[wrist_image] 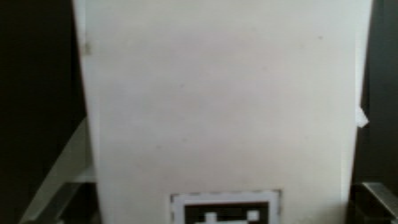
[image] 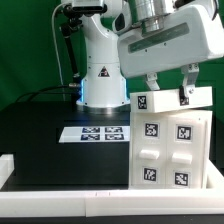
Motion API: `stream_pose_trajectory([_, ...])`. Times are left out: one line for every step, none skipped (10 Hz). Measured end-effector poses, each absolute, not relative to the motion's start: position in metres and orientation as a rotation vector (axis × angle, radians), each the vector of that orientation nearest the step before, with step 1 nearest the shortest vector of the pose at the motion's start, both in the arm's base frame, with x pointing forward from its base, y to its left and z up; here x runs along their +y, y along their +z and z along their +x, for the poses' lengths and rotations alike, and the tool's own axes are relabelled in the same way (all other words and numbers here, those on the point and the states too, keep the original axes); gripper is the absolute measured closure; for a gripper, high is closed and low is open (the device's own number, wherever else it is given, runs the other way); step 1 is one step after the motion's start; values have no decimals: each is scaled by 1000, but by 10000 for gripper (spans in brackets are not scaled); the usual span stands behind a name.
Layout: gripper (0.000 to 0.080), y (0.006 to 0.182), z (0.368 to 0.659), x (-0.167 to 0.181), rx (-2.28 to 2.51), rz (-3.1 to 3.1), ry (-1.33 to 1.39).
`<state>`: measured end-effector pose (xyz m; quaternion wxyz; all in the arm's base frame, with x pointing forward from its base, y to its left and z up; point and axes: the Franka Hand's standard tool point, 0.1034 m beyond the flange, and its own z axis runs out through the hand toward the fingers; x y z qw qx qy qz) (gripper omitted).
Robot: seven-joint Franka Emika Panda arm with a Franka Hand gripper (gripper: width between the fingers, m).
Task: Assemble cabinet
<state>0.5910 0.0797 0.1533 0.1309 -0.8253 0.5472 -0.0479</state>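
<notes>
The white cabinet body point(image: 168, 150) stands upright at the exterior view's right, its front showing drawer-like blocks with black-and-white marker tags. A white block point(image: 200, 99) with tags lies across its top. My gripper point(image: 170, 90) is directly above, its fingers point(image: 187, 88) down on either side of this top block and shut on it. In the wrist view the block's white face point(wrist_image: 214, 100) fills the frame, with a tag point(wrist_image: 228, 210) near the fingers. My gripper point(wrist_image: 210, 205) straddles it and a finger point(wrist_image: 54, 195) presses at each edge.
The marker board point(image: 95, 132) lies flat on the black table to the exterior view's left of the cabinet. The arm's white base point(image: 100, 70) stands behind it. A low white rim point(image: 60, 178) frames the table's front.
</notes>
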Motion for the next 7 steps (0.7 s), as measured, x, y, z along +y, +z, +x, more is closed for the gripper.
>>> stream_pose_trajectory([239, 153, 590, 80, 1713, -2302, -106])
stream_pose_trajectory([239, 153, 589, 81, 1815, -2226, -73])
stream_pose_trajectory([239, 153, 589, 81, 1899, -2153, -49])
stream_pose_trajectory([239, 152, 588, 80, 1933, -2118, -36])
stream_pose_trajectory([239, 152, 589, 79, 1942, -2105, -34])
stream_pose_trajectory([239, 152, 589, 80, 1971, -2073, -25])
stream_pose_trajectory([157, 151, 589, 80, 1954, -2090, -27])
